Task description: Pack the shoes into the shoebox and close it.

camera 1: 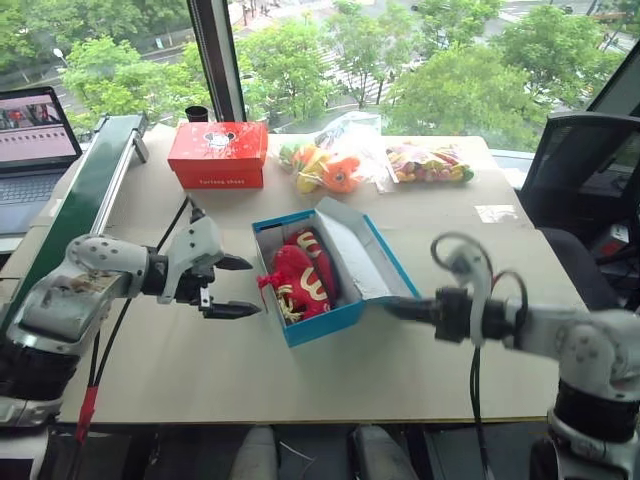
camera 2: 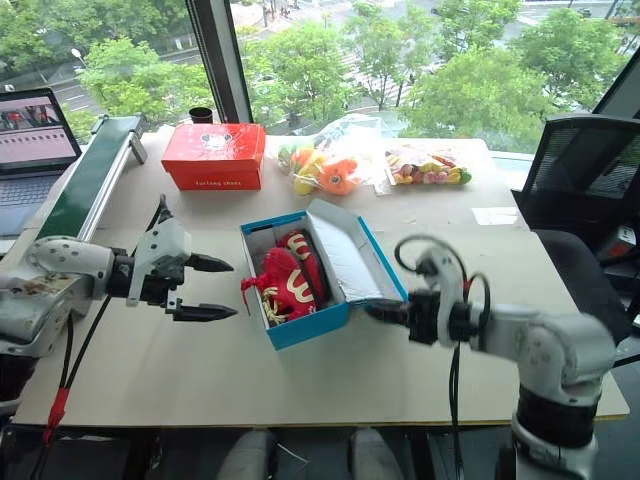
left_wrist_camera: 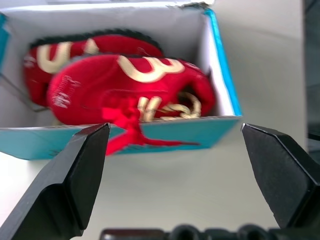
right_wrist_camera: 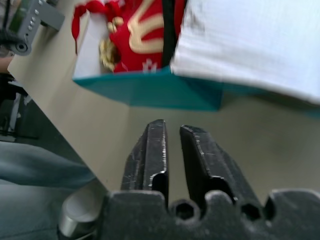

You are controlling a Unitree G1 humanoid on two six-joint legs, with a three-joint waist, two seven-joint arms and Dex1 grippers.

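From the head camera, the shoebox sat on the table between the two grippers, lid leaning open toward the right one, both shoes inside. The left gripper hung just beside the box's left wall, arm bent and reaching in low, fingers spread and empty. The right gripper pointed at the box's near right corner under the lid, fingers nearly closed on nothing.

In the left wrist view, the shoes lay straight ahead of the spread fingers, and a red lace spilled over the near wall.

In the right wrist view, the slightly parted fingers aimed just short of the teal wall.

Closing well probably meant tucking the lace in first, then pushing the lid over from beneath.
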